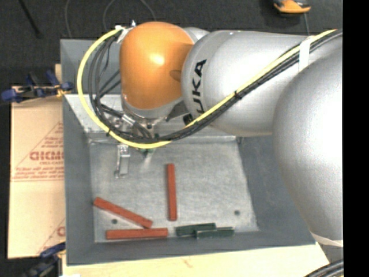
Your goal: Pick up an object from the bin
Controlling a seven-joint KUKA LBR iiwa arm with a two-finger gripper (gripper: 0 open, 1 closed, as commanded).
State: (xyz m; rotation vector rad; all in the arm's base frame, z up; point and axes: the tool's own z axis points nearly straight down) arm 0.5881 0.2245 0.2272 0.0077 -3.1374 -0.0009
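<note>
Gripper (134, 159) hangs open and empty over bare floor, upper left of the bin (219, 172). Nearest red bar (171, 192) lies apart, toward the middle; closing here would probably catch nothing.

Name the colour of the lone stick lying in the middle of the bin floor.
Reddish brown; the stick shows it plainly in the camera view.

Three red sticks (171, 191), two green sticks (204, 231), all lying flat, loose.
</note>
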